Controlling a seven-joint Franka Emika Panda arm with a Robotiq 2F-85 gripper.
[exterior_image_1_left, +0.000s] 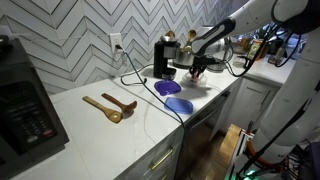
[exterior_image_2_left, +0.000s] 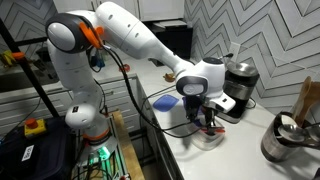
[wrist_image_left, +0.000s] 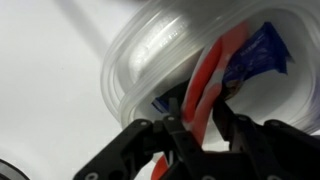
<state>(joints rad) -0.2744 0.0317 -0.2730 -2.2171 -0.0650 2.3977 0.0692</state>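
In the wrist view a clear plastic container (wrist_image_left: 128, 72) lies on the white counter with a red-orange strip (wrist_image_left: 207, 88) and a blue piece (wrist_image_left: 262, 50) inside it. My gripper (wrist_image_left: 200, 125) reaches into the container's mouth, its black fingers (wrist_image_left: 178, 135) still closing around the red-orange strip. In both exterior views the gripper (exterior_image_1_left: 197, 68) (exterior_image_2_left: 206, 117) points down over the container (exterior_image_2_left: 205, 137), just in front of the black coffee maker (exterior_image_1_left: 163, 58). What the blue piece is cannot be told.
A purple lid and a blue lid (exterior_image_1_left: 172, 95) lie on the counter beside the gripper. Two wooden spoons (exterior_image_1_left: 112, 106) rest further along. A black appliance (exterior_image_1_left: 25, 110) stands at the counter's end, and a metal kettle (exterior_image_2_left: 285, 140) and cables sit close by.
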